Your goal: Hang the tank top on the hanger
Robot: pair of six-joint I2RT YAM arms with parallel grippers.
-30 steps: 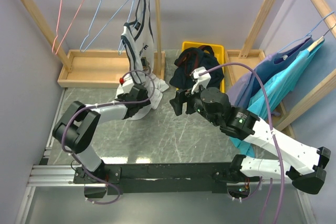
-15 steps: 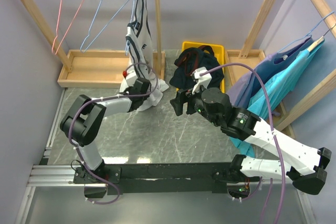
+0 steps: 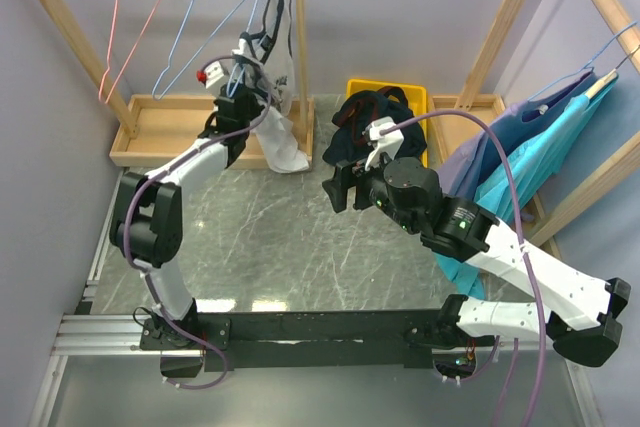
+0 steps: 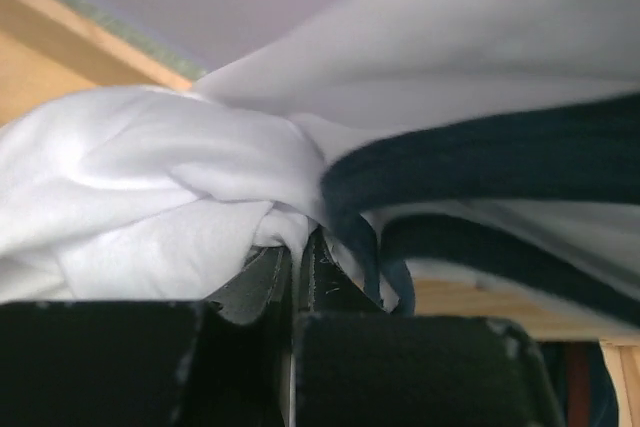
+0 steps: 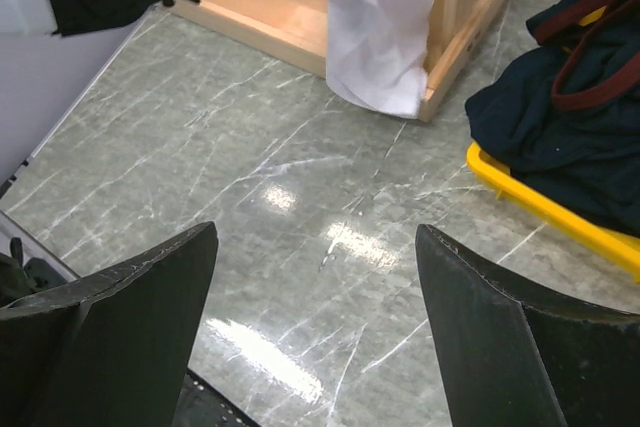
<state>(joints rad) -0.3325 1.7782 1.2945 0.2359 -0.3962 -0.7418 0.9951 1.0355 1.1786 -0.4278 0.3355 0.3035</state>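
Observation:
The white tank top [image 3: 277, 97] with navy trim hangs from the rail by the right light-blue hanger [image 3: 243, 22], its hem down by the wooden base. My left gripper [image 3: 245, 82] is raised high and shut on the tank top's upper fabric. The left wrist view shows white cloth and navy trim [image 4: 480, 152] pinched between the closed jaws. My right gripper [image 3: 340, 190] is open and empty above the table, right of the shirt. The right wrist view shows the tank top's hem [image 5: 380, 27] beyond the spread fingers [image 5: 140, 297].
A pink hanger [image 3: 125, 32] and another light-blue hanger [image 3: 190, 17] hang on the left wooden rack [image 3: 300, 67]. A dark navy garment [image 3: 370, 122] lies in a yellow bin [image 3: 420, 97]. Teal and purple shirts [image 3: 520, 162] hang on the right rack.
My left gripper has risen from table level up towards the rail, lifting the tank top's fabric with it. The right arm has hardly moved.

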